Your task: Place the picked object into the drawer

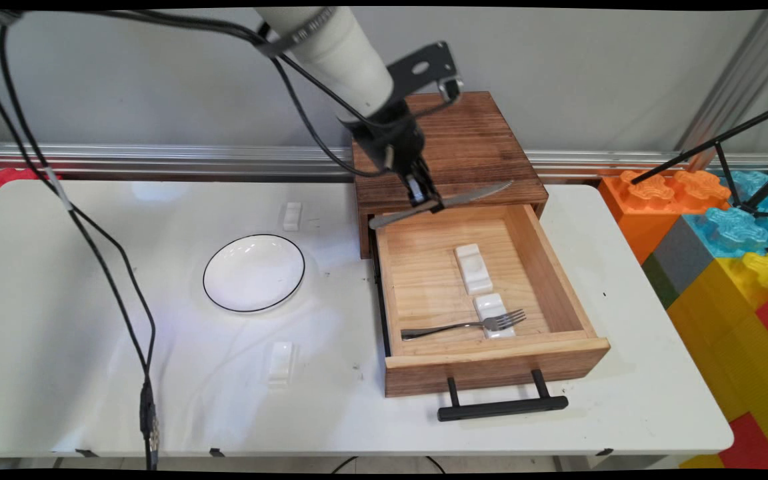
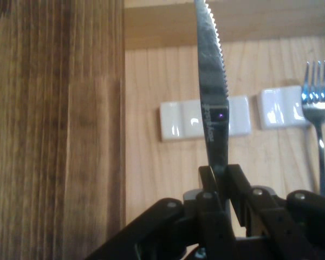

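My gripper (image 1: 426, 200) is shut on a steel table knife (image 1: 441, 205) and holds it level over the back of the open wooden drawer (image 1: 561, 280). In the hand view the knife (image 2: 212, 92) runs up from the gripper (image 2: 223, 181), serrated edge to the right. Below it in the drawer lie two white cutlery rests, one (image 1: 473, 268) bare and one (image 1: 494, 315) carrying the head of a fork (image 1: 464, 325). The hand view shows the bare rest (image 2: 181, 119) behind the blade and the fork (image 2: 316, 108) on the other rest (image 2: 279, 108) at the right.
The drawer belongs to a dark wooden box (image 1: 454, 143) at the table's back. A white plate with a black rim (image 1: 254, 272) sits to the left. Two more white rests (image 1: 291, 216) (image 1: 281, 362) lie on the table. The drawer's black handle (image 1: 503, 407) juts forward. Coloured blocks (image 1: 724, 267) stand at the right.
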Robot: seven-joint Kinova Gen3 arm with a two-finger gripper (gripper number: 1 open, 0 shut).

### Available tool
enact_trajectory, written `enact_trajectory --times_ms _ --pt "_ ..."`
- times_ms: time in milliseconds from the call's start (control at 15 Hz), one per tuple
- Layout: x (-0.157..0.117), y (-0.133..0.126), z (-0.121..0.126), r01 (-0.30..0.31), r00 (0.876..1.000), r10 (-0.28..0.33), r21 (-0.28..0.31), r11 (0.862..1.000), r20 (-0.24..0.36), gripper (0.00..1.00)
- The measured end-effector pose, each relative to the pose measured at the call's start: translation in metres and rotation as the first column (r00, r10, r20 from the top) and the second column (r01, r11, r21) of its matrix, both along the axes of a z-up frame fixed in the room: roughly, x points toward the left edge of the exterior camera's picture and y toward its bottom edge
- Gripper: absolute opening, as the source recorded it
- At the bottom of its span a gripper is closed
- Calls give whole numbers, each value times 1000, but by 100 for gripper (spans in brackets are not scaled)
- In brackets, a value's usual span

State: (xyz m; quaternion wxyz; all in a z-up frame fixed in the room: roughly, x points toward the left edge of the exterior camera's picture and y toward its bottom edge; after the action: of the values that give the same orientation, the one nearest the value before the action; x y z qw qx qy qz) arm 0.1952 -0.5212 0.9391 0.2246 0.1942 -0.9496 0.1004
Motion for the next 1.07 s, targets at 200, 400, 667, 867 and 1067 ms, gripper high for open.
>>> enact_trajectory --times_ms 200,400,667,867,1067 --pt "-14 -7 -21 -2 1000 2 -11 1000 -13 0" --pt "-23 -11 -38 -5 1000 5 -17 1000 -21 0" --pt "-31 -16 -60 -8 999 8 -22 1000 -35 0" --pt "-37 -19 -78 -10 999 8 -26 1000 -52 0" --pt "-40 -21 -92 -9 998 7 -27 1000 -63 0"
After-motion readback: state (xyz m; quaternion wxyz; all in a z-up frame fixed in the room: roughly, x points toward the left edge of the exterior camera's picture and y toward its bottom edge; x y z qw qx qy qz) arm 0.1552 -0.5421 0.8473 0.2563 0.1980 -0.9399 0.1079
